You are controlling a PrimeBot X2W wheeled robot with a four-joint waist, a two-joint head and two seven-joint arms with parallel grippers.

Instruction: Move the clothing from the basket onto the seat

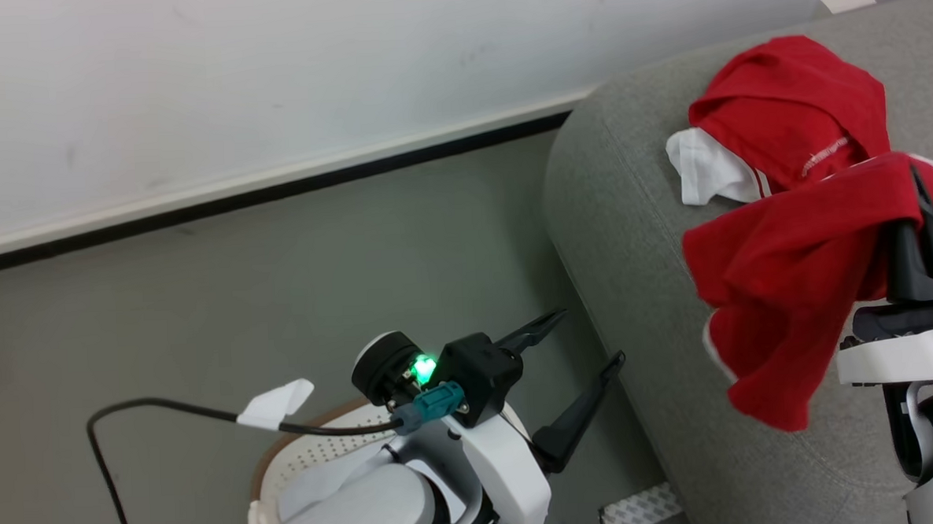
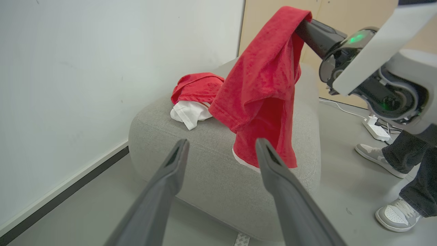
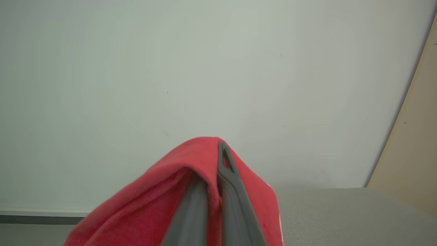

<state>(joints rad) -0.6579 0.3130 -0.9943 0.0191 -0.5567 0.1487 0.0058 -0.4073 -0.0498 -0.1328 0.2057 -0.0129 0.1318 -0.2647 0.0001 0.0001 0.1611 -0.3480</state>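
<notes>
Sofa (image 1: 629, 208) takes up the right side of the head view, grey, with its rounded end toward mid-frame. At the right edge the right claw (image 1: 923, 218) points up the frame, fingers pinched narrow on a red garment (image 1: 782, 280). The right wrist view shows the cloth folded over the left finger only and caught between the two. This garment hangs from the claw and droops down the frame in front of the sofa, a white hem showing at its lower edge. Whether its tail touches the upholstery I cannot tell. A second garment (image 1: 791, 114), red with a white part, lies crumpled on the sofa top at upper right, just beside the held one. At bottom centre the left claw (image 1: 589, 337) is spread wide with nothing in it, fingers aimed toward the sofa. At lower left, part of the basket (image 1: 309, 451) shows behind the left arm (image 1: 382, 502). In the left wrist view a person's shoes (image 2: 396, 213) stand on the floor (image 2: 341, 191) at the right edge.
</notes>
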